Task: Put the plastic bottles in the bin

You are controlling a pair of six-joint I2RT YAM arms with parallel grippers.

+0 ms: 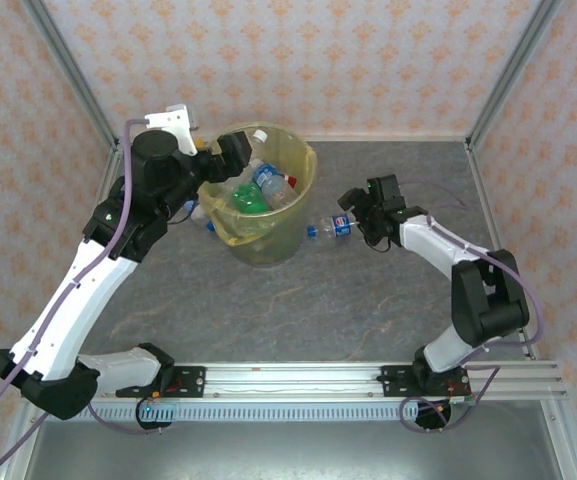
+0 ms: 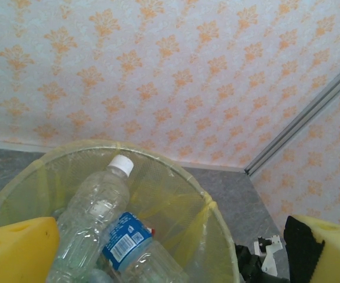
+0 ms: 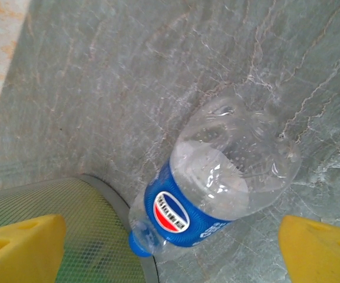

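Hovering released right jaws over the clear blue-labelled plastic bottle (image 3: 217, 188) on the grey surface (image 3: 99, 88), cap beside the round yellow-lined bin (image 1: 303, 190), we should straddle its middle squarely before clenching, left jaws likewise released above the bin.

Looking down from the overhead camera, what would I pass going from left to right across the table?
The left arm → yellow-lined bin → blue-labelled bottle → right arm.
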